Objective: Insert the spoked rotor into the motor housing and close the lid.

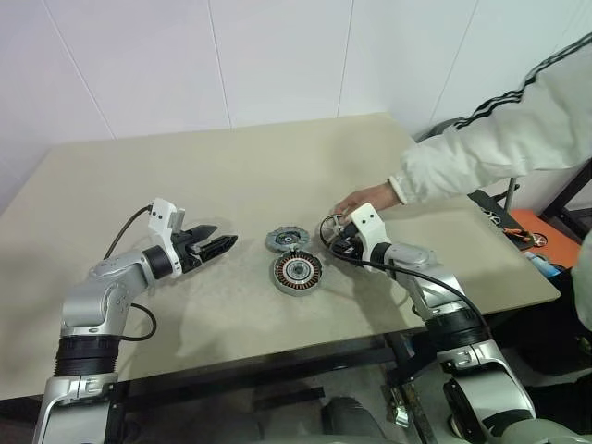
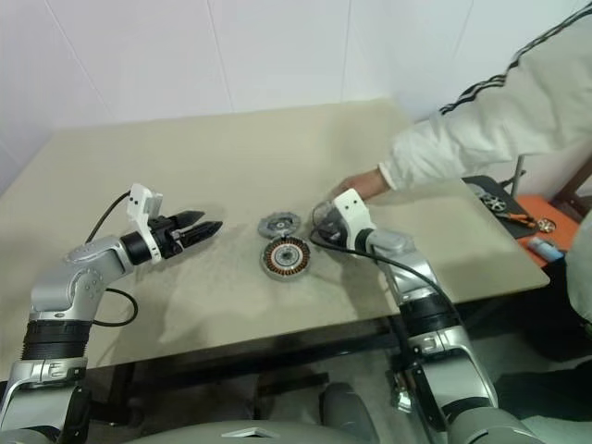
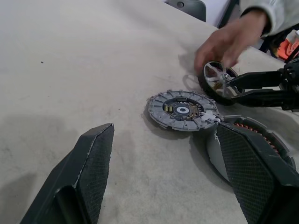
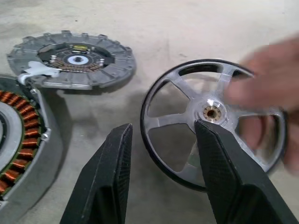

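The motor housing [image 1: 297, 271], silver with copper windings, lies open side up mid-table. Just behind it lies the lid [image 1: 287, 240], flat and grey, also seen as the lid [image 4: 72, 58]. To their right the spoked rotor [image 4: 210, 121] stands tilted on the table, a person's hand [image 1: 365, 197] holding its far rim. My right gripper [image 4: 163, 128] is open at the rotor. One finger is outside the near rim and the other is by the hub. My left gripper [image 1: 217, 245] hovers open to the left of the lid, with nothing between its fingers.
The person's sleeve [image 1: 499, 139] reaches in over the table's right back corner. An orange stand with tools [image 1: 518, 227] sits beyond the right table edge [image 1: 546, 296]. A black cable [image 1: 407, 268] loops along my right arm.
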Robot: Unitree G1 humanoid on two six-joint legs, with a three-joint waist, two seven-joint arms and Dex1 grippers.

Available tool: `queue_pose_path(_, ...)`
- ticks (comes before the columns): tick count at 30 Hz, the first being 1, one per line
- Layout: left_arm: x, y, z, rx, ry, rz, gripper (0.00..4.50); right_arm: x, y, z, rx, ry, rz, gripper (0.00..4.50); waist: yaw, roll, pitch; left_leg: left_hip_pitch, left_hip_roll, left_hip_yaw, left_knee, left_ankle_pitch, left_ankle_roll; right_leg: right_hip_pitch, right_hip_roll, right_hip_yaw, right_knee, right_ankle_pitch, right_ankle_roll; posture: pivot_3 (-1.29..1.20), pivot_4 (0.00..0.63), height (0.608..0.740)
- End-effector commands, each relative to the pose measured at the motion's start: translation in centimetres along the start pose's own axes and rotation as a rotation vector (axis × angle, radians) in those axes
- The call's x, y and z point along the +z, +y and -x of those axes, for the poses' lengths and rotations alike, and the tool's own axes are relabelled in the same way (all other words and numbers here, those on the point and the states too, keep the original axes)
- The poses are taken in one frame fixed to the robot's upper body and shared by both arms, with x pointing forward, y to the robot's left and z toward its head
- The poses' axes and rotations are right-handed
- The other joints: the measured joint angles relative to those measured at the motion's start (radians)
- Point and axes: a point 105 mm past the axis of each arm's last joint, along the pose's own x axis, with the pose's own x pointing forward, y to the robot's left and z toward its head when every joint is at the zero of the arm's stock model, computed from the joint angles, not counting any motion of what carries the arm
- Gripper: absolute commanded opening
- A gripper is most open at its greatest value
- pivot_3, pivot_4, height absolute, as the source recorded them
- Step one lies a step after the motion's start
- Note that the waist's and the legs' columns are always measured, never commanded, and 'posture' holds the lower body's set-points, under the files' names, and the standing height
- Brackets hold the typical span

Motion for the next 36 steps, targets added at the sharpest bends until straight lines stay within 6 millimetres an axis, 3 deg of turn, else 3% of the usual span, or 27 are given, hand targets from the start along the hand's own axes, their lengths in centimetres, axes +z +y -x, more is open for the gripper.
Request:
queue_pose_path(1, 1.1, -0.5, -0.1, -0.014, -0.032, -0.044, 3.70, 1.1, -0.6, 0.2, -0.026, -0.040, 0.016, 2.21, 0.000, 0.000, 0.000, 0.000, 0.000, 0.000, 0.000, 0.000, 0.000, 0.000, 0.000, 0.000, 0.000, 0.000, 0.000, 0.00, 0.000, 0.740)
queue_pose_path(8, 1.1, -0.7, -0.3, -0.020, -0.034, -0.043, 3.70, 1.9, -0.2, 0.5, 0.005, -0.082, -0.024, 2.21, 0.000, 0.000, 0.000, 0.000, 0.000, 0.000, 0.000, 0.000, 0.000, 0.000, 0.000, 0.000, 0.000, 0.000, 0.000, 0.00, 0.000, 0.740)
queue_pose_path(12, 1.1, -0.7, -0.3, -0.023, -0.036, -0.041, 3.70, 4.0, -0.4, 0.9, 0.017, -0.172, -0.142, 2.21, -0.001, 0.000, 0.000, 0.000, 0.000, 0.000, 0.000, 0.000, 0.000, 0.000, 0.000, 0.000, 0.000, 0.000, 0.000, 0.00, 0.000, 0.740)
queue_pose_path(15, 1.3, -0.5, -0.1, -0.017, -0.040, -0.040, 3.70, 5.6, 0.3, 1.2, 0.056, -0.207, -0.108, 2.21, -0.001, 0.000, 0.000, 0.000, 0.000, 0.000, 0.000, 0.000, 0.000, 0.000, 0.000, 0.000, 0.001, 0.000, 0.000, 0.00, 0.000, 0.740)
queue_pose_path(21, 1.3, 0.0, 0.8, -0.046, -0.018, -0.035, 3.70, 5.0, 0.7, 0.9, 0.071, -0.172, -0.079, 2.21, -0.001, 0.000, 0.000, 0.000, 0.000, 0.000, 0.000, 0.000, 0.000, 0.000, 0.000, 0.000, 0.000, 0.000, 0.000, 0.00, 0.000, 0.740)
queue_pose_path(27, -2.4, 0.4, 2.9, -0.117, 0.177, -0.106, 3.70, 4.6, 0.7, 0.8, 0.069, -0.161, -0.080, 2.21, -0.002, 0.001, 0.000, 0.000, 0.000, 0.000, -0.001, 0.000, 0.000, 0.000, 0.000, 0.000, 0.000, 0.000, 0.000, 0.00, 0.000, 0.740)
queue_pose_path(30, -2.9, 0.7, 2.4, -0.132, 0.181, -0.091, 3.70, 4.6, 0.6, 0.7, 0.068, -0.158, -0.079, 2.21, 0.003, 0.000, 0.000, 0.000, 0.000, 0.000, 0.000, 0.000, 0.000, 0.000, 0.000, 0.000, 0.000, 0.000, 0.000, 0.00, 0.000, 0.740)
queue_pose_path(33, -3.1, 0.8, 0.7, -0.126, 0.173, -0.151, 3.70, 4.4, 0.6, 0.7, 0.064, -0.154, -0.075, 2.21, 0.005, 0.000, 0.000, 0.000, 0.000, 0.000, 0.001, 0.000, 0.000, 0.001, 0.000, 0.000, 0.000, 0.000, 0.000, 0.00, 0.000, 0.740)
queue_pose_path(36, -2.3, -0.4, -1.0, -0.209, 0.161, -0.184, 3.70, 4.1, 0.5, 0.6, 0.057, -0.145, -0.065, 2.21, 0.002, 0.000, 0.000, 0.000, 0.000, 0.000, 0.001, 0.000, 0.000, 0.000, 0.000, 0.000, 0.000, 0.000, 0.000, 0.00, 0.000, 0.740)
